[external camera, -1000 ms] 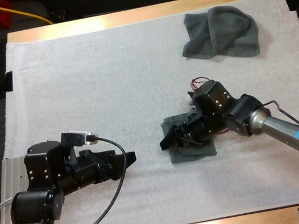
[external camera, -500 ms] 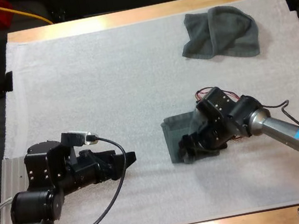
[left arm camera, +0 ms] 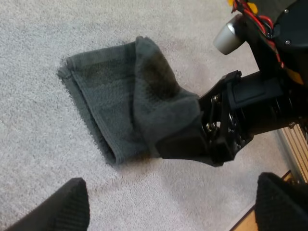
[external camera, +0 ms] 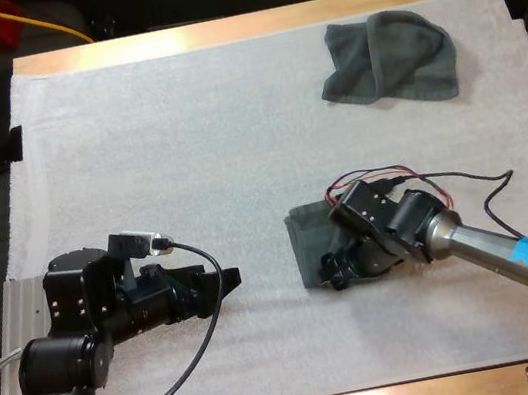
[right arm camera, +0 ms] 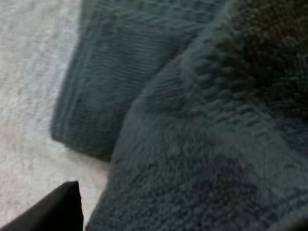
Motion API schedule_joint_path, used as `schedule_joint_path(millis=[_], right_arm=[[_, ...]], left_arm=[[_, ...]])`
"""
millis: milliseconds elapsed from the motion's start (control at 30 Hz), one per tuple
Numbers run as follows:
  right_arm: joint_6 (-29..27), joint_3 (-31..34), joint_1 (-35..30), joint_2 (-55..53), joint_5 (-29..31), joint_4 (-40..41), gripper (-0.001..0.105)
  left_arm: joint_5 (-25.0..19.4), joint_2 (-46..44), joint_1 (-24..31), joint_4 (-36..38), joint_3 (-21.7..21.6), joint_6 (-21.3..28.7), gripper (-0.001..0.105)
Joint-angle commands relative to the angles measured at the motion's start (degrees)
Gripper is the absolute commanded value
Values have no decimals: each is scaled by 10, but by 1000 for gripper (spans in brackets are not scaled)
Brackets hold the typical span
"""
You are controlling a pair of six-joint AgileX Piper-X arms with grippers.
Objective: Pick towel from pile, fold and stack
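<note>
A folded dark grey-green towel [external camera: 307,241] lies on the mat right of centre. My right gripper [external camera: 336,275] is at its near edge, shut on a raised flap of the towel's top layer. The left wrist view shows that flap [left arm camera: 163,106] lifting off the flat part of the towel [left arm camera: 101,91] into the right gripper [left arm camera: 192,147]. From the right wrist, the towel [right arm camera: 202,134] sits very close, beside one black finger [right arm camera: 53,211]. My left gripper [external camera: 227,279] rests left of the towel, open, its fingers [left arm camera: 72,202] wide apart over bare mat.
A crumpled grey-green towel [external camera: 388,57] lies at the far right of the white mat [external camera: 164,143]. The wooden table edge [external camera: 216,31] runs along the far side. Bare mat separates the two towels.
My right gripper has drawn back from the folded towel's left edge to its near right side and turned its wrist, lifting a flap. The left arm has not moved.
</note>
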Motion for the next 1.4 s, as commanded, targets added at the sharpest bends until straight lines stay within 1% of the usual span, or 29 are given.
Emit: schedule_joint_path(millis=[0, 33, 133, 167, 233, 300, 367, 433, 533, 600, 667, 767, 900, 1000, 1100, 1200, 1333, 1367], right_arm=[[5, -4, -3, -4, -13, 12, 75], [5, -4, -3, -4, -40, 17, 75], [2, -4, 1, -5, -89, 23, 75], [-9, -4, 2, -8, -96, 20, 75], [-25, -4, 6, -16, -92, 9, 75], [-24, -7, 7, -26, -92, 3, 75], [-9, -16, 7, -34, -92, 20, 75], [-5, -27, 7, -41, -94, 57, 75], [-11, -36, 7, -55, -91, 122, 75], [-25, -36, 7, -66, -72, 150, 75], [-40, -36, 7, -77, -20, 174, 75], [-41, -36, -3, -92, 9, 189, 75], [-40, -36, -35, -110, 11, 189, 75], [-40, -36, -72, -115, 8, 189, 75], [-40, -33, -108, -115, -11, 188, 75], [-40, -20, -142, -115, -52, 169, 75], [-10, 7, -187, -115, -106, 128, 75], [1, 19, -201, -115, -129, 111, 75]], left_arm=[[10, -4, -1, 0, -2, 0, 68], [10, -4, -1, 0, -2, 0, 68], [10, -4, -1, 0, -2, 0, 68], [10, -4, -1, 0, -2, 0, 68], [10, -4, -1, 0, -2, 0, 68], [10, -4, -1, 0, -2, 0, 68], [10, -4, -1, 0, -2, 0, 68], [10, -4, -1, 0, -2, 0, 68], [12, -4, -1, 0, -2, 0, 68], [12, -4, -1, 0, -2, 0, 68], [12, -4, -1, 0, -2, 0, 68], [13, -4, -1, 0, -2, 0, 68], [30, -4, -1, 0, -2, 0, 68], [34, -4, -1, 0, -2, 0, 68], [34, -4, -1, 0, -2, 0, 68], [34, -4, -1, 0, -2, 0, 68], [34, -4, -1, 0, -2, 0, 68], [34, -4, -1, 0, -2, 0, 68]])
